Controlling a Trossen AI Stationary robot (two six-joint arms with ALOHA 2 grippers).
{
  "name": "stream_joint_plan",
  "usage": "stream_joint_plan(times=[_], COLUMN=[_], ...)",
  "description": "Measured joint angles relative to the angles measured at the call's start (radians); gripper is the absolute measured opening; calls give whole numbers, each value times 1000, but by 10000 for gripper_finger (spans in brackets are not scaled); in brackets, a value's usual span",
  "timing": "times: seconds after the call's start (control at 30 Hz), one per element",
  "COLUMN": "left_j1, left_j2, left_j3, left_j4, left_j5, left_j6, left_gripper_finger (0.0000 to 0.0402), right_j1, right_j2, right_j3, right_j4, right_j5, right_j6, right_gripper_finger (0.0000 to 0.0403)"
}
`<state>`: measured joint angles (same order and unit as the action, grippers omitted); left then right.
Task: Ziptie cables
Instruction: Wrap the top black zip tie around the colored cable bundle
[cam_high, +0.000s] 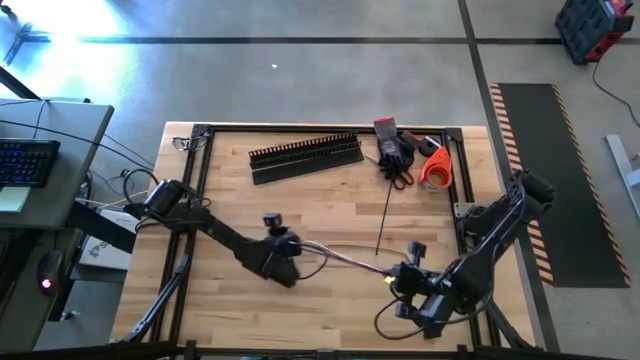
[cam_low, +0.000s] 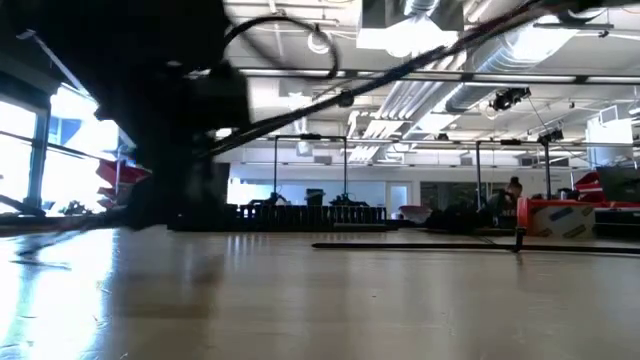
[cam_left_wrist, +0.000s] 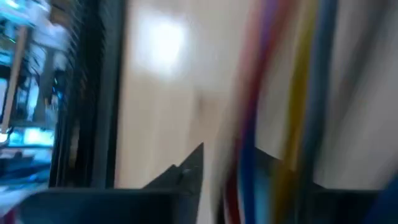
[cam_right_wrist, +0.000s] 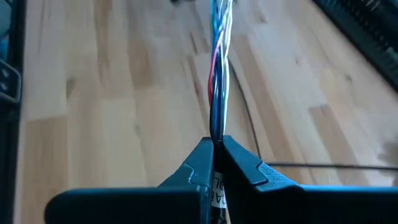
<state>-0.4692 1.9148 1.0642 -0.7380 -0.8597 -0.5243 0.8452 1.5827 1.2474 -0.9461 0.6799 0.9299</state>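
Cables (cam_right_wrist: 217, 68) run as one thin bundle of many colours across the middle of the wooden table (cam_high: 330, 210), stretched between the two arms. The right gripper (cam_right_wrist: 214, 146), near the front right of the table, has its fingers pressed together, pinching one end of the bundle. The left gripper (cam_high: 285, 265) is at the other end, with the wires passing right by its fingers (cam_left_wrist: 186, 171); I cannot tell if it is squeezing them. A black slotted duct (cam_high: 305, 155) lies well apart at the back.
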Motion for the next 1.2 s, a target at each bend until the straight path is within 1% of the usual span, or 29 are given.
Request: stream_joint_plan(times=[0.1,0.13,0.2,0.27,0.37,0.43,0.5,0.57,0.67,0.73,0.8,0.87,0.9,0.97,1.03,1.13,1.2], left_j1=[-46,-64,-95,-122,-152,-171,-186,-199,-223,-238,-248,-260,-264,-267,-270,-285,-296], left_j2=[0,0,0,0,-1,-1,-4,-7,-9,-23,-50,-86,-111,-167,-211,-265,-288], left_j3=[0,0,-1,-1,-14,-42,-75,-108,-141,-148,-146,-151,-150,-147,-147,-147,-146], left_j4=[-150,-185,-220,-237,-261,-260,-250,-250,-258,-269,-282,-312,-316,-317,-302,-256,-226], left_j5=[106,140,197,242,260,267,269,277,262,255,268,311,316,303,266,189,139], left_j6=[-30,-31,-29,-16,-23,-43,-72,-114,-199,-240,-289,-339,-360,-388,-415,-443,-442], left_gripper_finger=[13,7,6,8,6,6,11,22,46,61,73,81,83,87,88,88,88], right_j1=[-13,-20,-43,-69,-105,-119,-129,-132,-131,-132,-134,-133,-131,-129,-124,-130,-150], right_j2=[1,1,1,1,1,1,1,1,2,0,0,1,1,-7,-9,-3,-4], right_j3=[-62,-86,-147,-217,-316,-378,-428,-477,-529,-535,-517,-475,-448,-389,-353,-363,-391], right_j4=[24,39,100,198,335,389,416,407,419,411,374,299,266,245,259,347,390], right_j5=[-9,-16,-47,-90,-178,-249,-299,-314,-323,-343,-366,-415,-427,-404,-301,-129,-86], right_j6=[12,10,-10,-54,-125,-148,-134,-91,-66,-78,-115,-161,-182,-237,-297,-326,-328], right_gripper_finger=[2,2,2,2,3,5,10,18,43,70,102,134,149,172,186,191,192])
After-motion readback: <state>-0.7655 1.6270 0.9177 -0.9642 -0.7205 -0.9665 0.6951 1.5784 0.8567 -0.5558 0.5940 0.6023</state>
